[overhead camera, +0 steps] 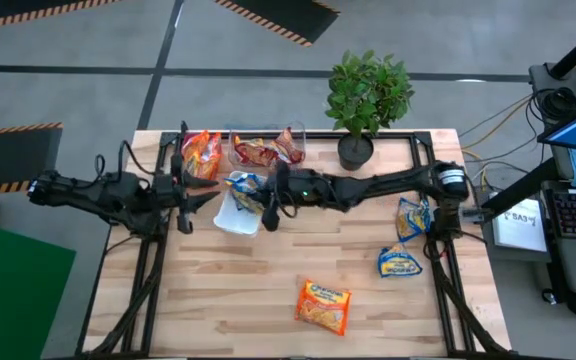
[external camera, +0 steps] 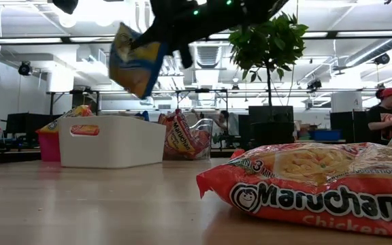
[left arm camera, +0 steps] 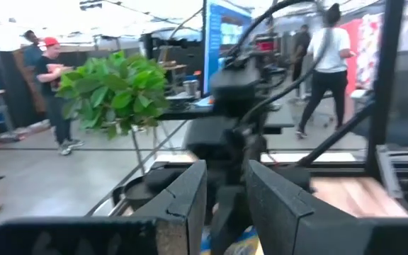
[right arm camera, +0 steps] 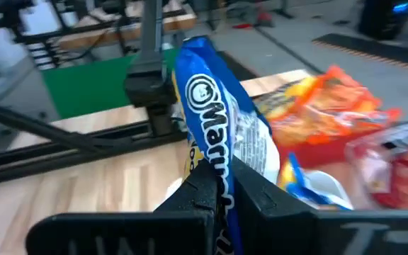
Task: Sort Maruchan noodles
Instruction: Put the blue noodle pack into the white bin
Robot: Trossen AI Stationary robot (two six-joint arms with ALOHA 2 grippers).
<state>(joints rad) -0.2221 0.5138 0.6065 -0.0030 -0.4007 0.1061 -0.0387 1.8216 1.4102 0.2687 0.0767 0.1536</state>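
Upper left of the high view, my left gripper (overhead camera: pixel 204 196) hangs by the table's left edge, fingers parted, nothing between them; the left wrist view shows both dark fingers (left arm camera: pixel 183 195) apart. Just right of it along the far edge sit the trays: red tray (overhead camera: pixel 184 150) with an orange packet (overhead camera: pixel 201 153) standing up in it, then clear tray (overhead camera: pixel 300 132) with red-brown packets (overhead camera: pixel 258 152) leaning, then white tray (overhead camera: pixel 226 220) nearer the centre. My right gripper (overhead camera: pixel 268 212) is over the white tray, clenched on a blue-and-yellow packet (overhead camera: pixel 246 187). In the low view that packet (external camera: pixel 135 60) hangs in the air above the white tray (external camera: pixel 111 141), long axis tilted, lower corner pointing down at the tray. Right wrist view: packet (right arm camera: pixel 222 134) pinched edge-on, long axis running away from the fingers (right arm camera: pixel 200 188). A potted plant (overhead camera: pixel 366 95) stands at the far edge, centre-right. Lower centre, an orange packet flat on the wood (overhead camera: pixel 323 305), long axis slanting down-right. Right side, two more blue-and-yellow packets (overhead camera: pixel 414 215) (overhead camera: pixel 399 262) lie flat, one above the other, near the right arm's base.
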